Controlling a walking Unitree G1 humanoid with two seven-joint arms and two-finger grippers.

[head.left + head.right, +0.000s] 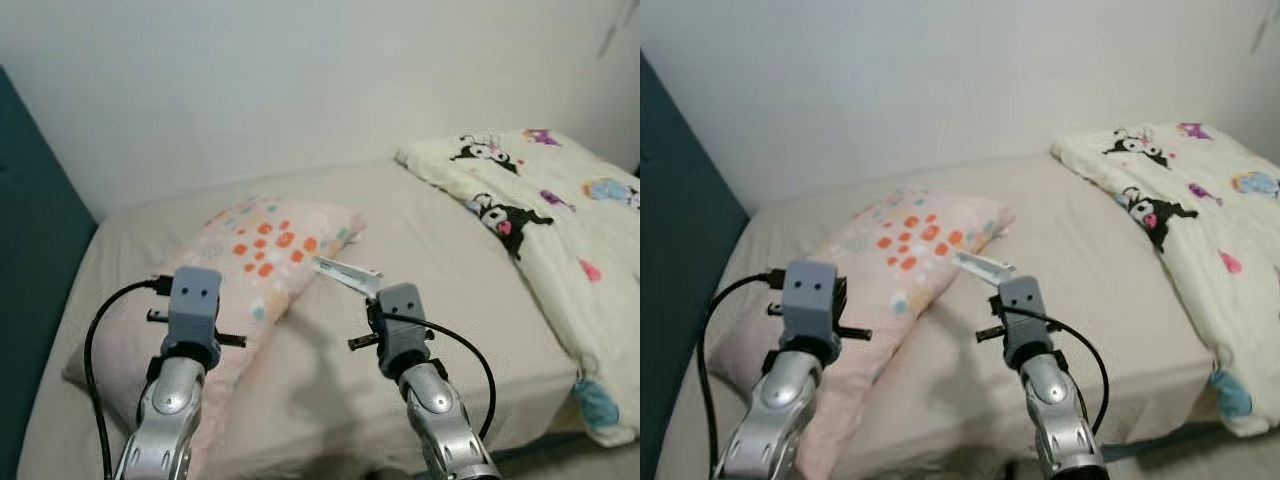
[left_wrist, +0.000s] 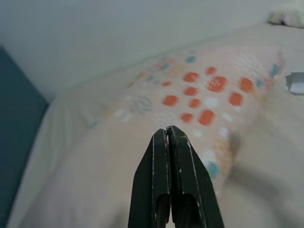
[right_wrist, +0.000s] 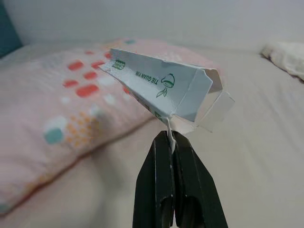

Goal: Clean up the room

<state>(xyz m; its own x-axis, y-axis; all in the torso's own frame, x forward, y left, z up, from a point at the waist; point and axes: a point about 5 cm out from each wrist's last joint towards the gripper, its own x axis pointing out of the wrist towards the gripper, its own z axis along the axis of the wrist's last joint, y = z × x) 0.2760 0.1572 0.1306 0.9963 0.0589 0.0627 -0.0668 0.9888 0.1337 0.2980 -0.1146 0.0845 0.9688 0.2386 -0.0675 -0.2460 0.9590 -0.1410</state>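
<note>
**Robot lifts empty carton off bed by one thin flap**

The right gripper (image 3: 172,142) is clamped on a flap of a white carton (image 3: 161,88) printed with green lettering, holding it up over the bed (image 1: 440,270), just beside the pink spotted pillow (image 1: 265,255). The carton's near end is open, its loose flaps splayed. In the head views the carton shows as a pale strip (image 1: 348,272) just beyond the right wrist, between the pillow and the cartoon-print quilt (image 1: 545,210) that lies across the far right of the bed.

The left gripper (image 2: 167,137) hovers above the pillow with its fingers pressed together and nothing between them.

The hold looks slender: only the edge of a flap sits between the fingertips, and most of the carton hangs out beyond them. A quick swing or turn toward wherever the rubbish goes could tear the flap or let the card slide free, dropping the carton back onto the bed or down to the floor. The carton could also catch the pillow if carried low across it. No bin can be seen from here.
</note>
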